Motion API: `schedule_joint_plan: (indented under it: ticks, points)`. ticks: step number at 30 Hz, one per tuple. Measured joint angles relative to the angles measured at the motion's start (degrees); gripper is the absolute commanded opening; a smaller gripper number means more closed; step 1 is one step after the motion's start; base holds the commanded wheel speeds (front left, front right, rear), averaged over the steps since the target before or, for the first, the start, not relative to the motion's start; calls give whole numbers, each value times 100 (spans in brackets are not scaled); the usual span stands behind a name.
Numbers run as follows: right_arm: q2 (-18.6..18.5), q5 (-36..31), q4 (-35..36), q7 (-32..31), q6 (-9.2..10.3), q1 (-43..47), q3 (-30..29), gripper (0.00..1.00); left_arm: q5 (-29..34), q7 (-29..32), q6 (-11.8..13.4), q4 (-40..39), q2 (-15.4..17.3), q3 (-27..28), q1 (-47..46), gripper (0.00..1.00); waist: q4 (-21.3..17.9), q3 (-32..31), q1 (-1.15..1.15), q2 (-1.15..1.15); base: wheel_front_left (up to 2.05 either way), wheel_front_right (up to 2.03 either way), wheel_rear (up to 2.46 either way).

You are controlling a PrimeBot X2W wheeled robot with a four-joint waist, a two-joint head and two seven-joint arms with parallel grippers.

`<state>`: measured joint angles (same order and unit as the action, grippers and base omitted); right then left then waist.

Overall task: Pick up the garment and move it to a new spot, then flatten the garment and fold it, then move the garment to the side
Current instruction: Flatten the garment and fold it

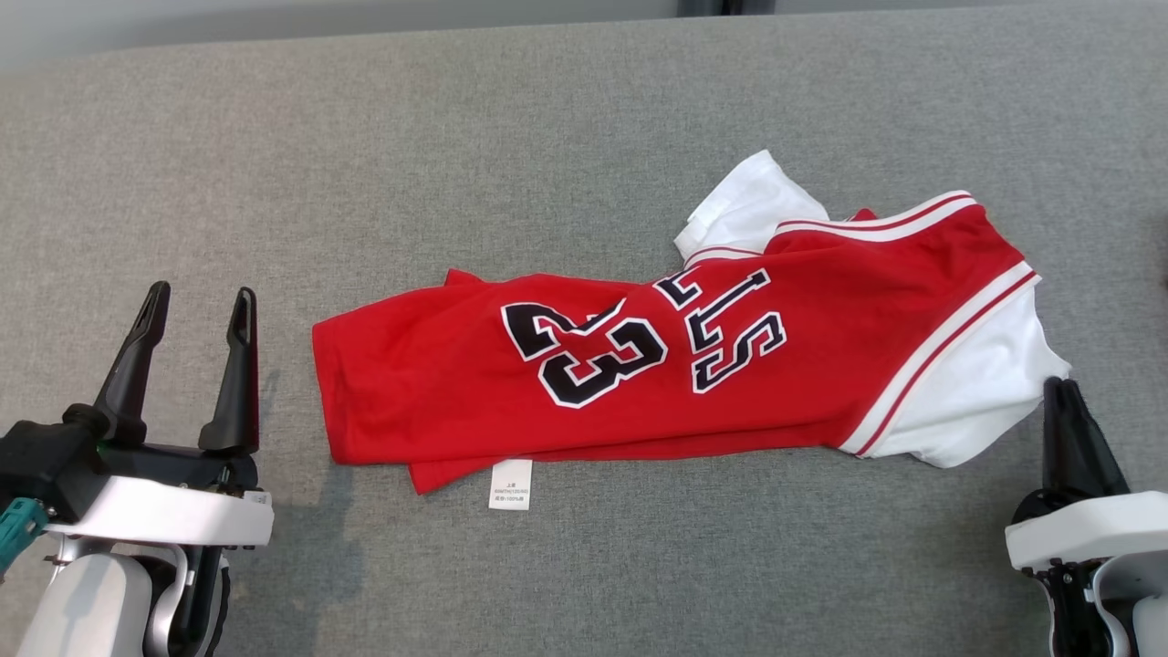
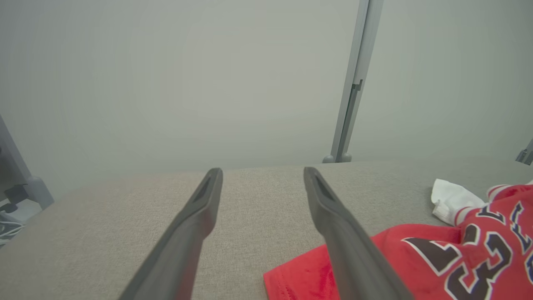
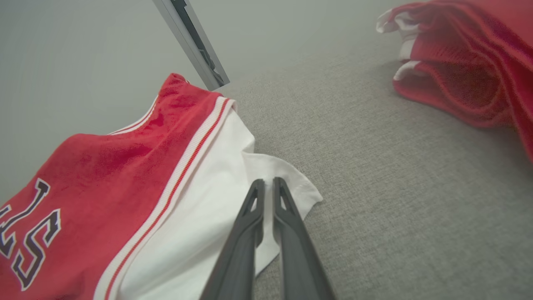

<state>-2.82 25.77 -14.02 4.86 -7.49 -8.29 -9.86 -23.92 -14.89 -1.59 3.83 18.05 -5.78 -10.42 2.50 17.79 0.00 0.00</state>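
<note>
**Garment (image 1: 639,383) lies half-folded between the two grippers**

The garment is a red jersey with white sleeves. It lies on a grey cloth-covered surface (image 1: 365,164), stretched from left to right, with its hem to the left and its shoulders to the right. It is doubled over along its length, and a second red layer shows below the near edge. The black number 23 (image 1: 584,351) faces up near the middle, with large black letters just to its right. A small white label (image 1: 510,484) sticks out from the near edge onto the surface. One white sleeve (image 1: 985,401) spreads out at the near right corner, and the other sleeve (image 1: 748,205) pokes out at the far side.

The left gripper (image 1: 203,292) is on the near left, apart from the hem. Its fingers are spread wide with nothing between them.

The right gripper (image 1: 1061,385) is on the near right, its fingertips at the edge of the near white sleeve. Its fingers are drawn almost together, with only a slim gap between them. I cannot tell whether any cloth is pinched there.

In the right wrist view, a second bunched red cloth (image 3: 466,75) lies further to the right on the same surface, well apart from the jersey. A grey post (image 2: 352,91) stands at the far edge of the surface.
</note>
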Motion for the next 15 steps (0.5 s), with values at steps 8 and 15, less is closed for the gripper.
schedule_joint_plan:
  ticks: [8,15]
  points:
    - [-4,-570,355,352,0,-31,-79,100,81,0,-13,30,-63,172,87,100,-83,-257,0,0,0,0,0]
    - [-189,-1188,1580,187,0,91,299,100,118,0,-11,58,-104,282,337,100,-169,-584,0,0,0,0,0]
